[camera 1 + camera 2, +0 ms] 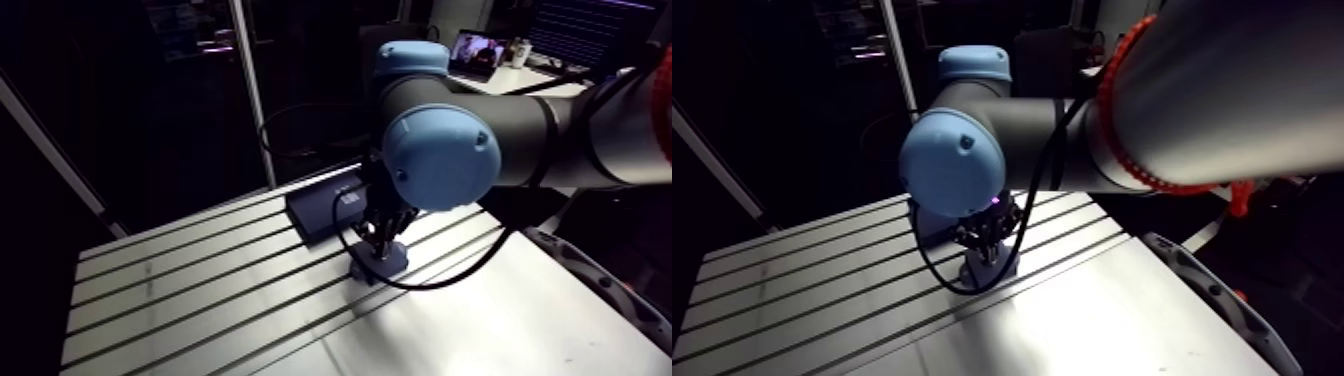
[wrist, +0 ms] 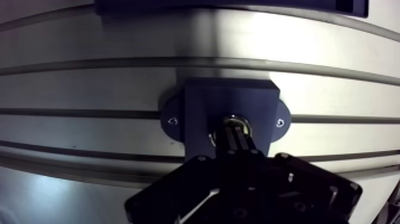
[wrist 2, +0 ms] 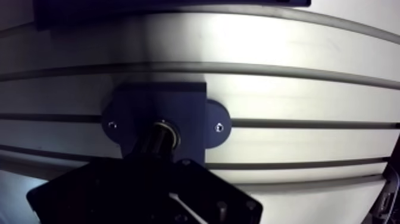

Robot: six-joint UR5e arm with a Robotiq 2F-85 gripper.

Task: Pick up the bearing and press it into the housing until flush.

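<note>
A dark blue housing (image 2: 202, 107) with two screwed side flanges stands on the slotted table (image 1: 180, 290). In its round bore sits the metal bearing (image 2: 237, 121), showing as a shiny ring. My gripper (image 2: 236, 132) comes straight down over the bore, its two fingers shut together with their tips on the bearing. I cannot tell how deep the bearing sits, as the fingers hide most of it. In the arm view the gripper (image 1: 378, 245) stands upright on the housing (image 1: 388, 263).
A flat dark blue box (image 1: 320, 210) lies on the table just beyond the housing, and its edge (image 2: 226, 5) shows ahead of the gripper. Table slots run across under the housing. A black cable loops beside the housing.
</note>
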